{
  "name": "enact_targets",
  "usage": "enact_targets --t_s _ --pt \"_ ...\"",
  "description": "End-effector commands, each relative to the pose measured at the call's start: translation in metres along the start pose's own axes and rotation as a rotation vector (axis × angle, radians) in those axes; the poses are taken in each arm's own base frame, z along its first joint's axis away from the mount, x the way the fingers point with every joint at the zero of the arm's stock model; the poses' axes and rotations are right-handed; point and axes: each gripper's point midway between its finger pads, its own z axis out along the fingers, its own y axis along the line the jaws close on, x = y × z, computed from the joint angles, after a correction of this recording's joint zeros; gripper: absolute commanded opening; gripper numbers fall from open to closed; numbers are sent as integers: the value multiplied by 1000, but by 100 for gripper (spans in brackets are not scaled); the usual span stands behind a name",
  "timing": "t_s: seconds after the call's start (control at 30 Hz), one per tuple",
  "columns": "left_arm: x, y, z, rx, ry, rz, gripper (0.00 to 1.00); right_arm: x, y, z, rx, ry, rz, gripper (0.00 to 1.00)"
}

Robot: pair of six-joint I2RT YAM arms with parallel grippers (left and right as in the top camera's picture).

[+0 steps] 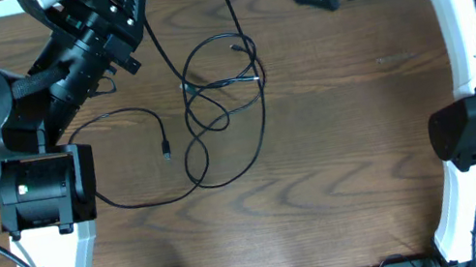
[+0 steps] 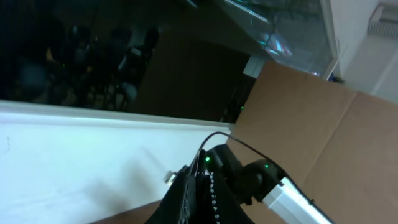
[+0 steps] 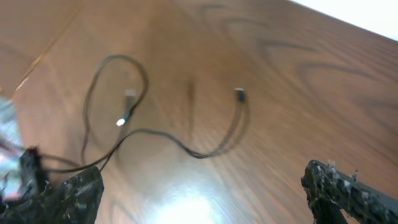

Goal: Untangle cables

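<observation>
Wooden table (image 1: 348, 143), black cables (image 1: 221, 83) loosely tangled mid-table, right jaws wide apart

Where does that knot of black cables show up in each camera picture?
Overhead: black cables at centre, slightly toward the top.
Left wrist: not in it.
Right wrist: left and middle, loosely looped.
Shared landmark: the wooden table under them, in overhead and right wrist.
</observation>
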Motion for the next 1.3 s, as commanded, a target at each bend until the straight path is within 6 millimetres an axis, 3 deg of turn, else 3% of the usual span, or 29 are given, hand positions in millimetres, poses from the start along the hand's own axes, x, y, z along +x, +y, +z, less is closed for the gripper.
enact_targets --t_s 0.0,0.17,0.37,0.77,0.87,0.9,0.93,0.97,1.0,1.17,1.27 --pt "-2 -3 -1 5 -3 -64 7 -14 47 -15 -133 -65 -161 99" --pt "7 10 5 -18 26 -97 7 -6 87 -23 -276 -76 -260 99" --pt "14 22 10 -33 43 -151 7 3 118 -20 -384 -67 -325 99" --pt "23 20 10 -17 81 -198 8 8 163 32 -471 -19 -462 96" --pt "35 29 10 -52 120 -245 8 2 171 43 -479 -28 -462 83" --pt "39 31 9 -63 133 -261 8 -1 172 45 -475 -35 -459 67" --pt "44 35 9 -76 148 -279 7 -5 170 48 -455 -36 -448 29" --pt "50 39 9 -92 166 -299 7 -9 166 51 -423 -31 -422 11" --pt "54 43 9 -103 179 -309 7 -11 161 53 -393 -24 -394 4" --pt "84 66 9 -162 270 -311 7 -16 107 65 -75 47 -139 1" --pt "104 82 10 -200 324 -357 8 -11 95 65 -9 75 -90 1"
